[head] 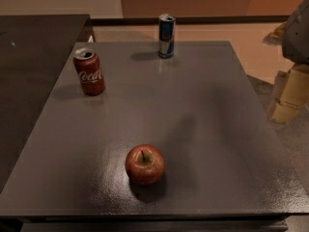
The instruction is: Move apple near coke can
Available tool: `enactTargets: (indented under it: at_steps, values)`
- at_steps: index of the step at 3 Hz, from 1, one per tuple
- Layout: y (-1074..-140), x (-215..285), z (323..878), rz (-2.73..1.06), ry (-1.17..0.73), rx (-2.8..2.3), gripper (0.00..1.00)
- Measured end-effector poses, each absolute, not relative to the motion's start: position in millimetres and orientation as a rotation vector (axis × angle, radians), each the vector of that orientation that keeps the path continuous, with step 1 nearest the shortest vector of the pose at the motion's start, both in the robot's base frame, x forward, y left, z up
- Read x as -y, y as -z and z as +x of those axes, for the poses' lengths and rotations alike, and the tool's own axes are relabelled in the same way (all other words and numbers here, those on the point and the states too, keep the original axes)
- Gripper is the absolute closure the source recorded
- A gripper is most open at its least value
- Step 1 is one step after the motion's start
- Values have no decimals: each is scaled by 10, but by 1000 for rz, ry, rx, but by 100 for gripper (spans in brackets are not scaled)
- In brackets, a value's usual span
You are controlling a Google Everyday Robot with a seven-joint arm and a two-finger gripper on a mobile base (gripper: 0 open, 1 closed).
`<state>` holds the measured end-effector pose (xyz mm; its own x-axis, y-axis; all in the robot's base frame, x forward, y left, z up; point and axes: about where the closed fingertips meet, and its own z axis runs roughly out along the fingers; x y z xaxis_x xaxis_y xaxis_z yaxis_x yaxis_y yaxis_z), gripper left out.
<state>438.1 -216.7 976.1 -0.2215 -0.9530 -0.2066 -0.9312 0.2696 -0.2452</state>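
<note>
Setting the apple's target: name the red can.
The coke can, red with white script, at the left of the table; the slimmer can at the far edge is blue and silver. The gripper is beyond the right edge.

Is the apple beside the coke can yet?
No: the apple sits at the table's front, far from the coke can at back left; the gripper hangs off the right edge.

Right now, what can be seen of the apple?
The apple is round and red with yellowish streaks, glossy skin and a short dark stem pointing up. It sits upright and whole on the grey table near the front edge, touching nothing else, far from the coke can. The tool is off the table, at the picture's right edge.
</note>
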Motion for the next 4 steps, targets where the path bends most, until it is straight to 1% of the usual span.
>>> enactTargets:
  at_steps: [2,4]
  values:
    - [-9753,2154,4378,-1729,94,-2229,0]
    - [-9370,1537,4184,-1919,-79,-2055,0]
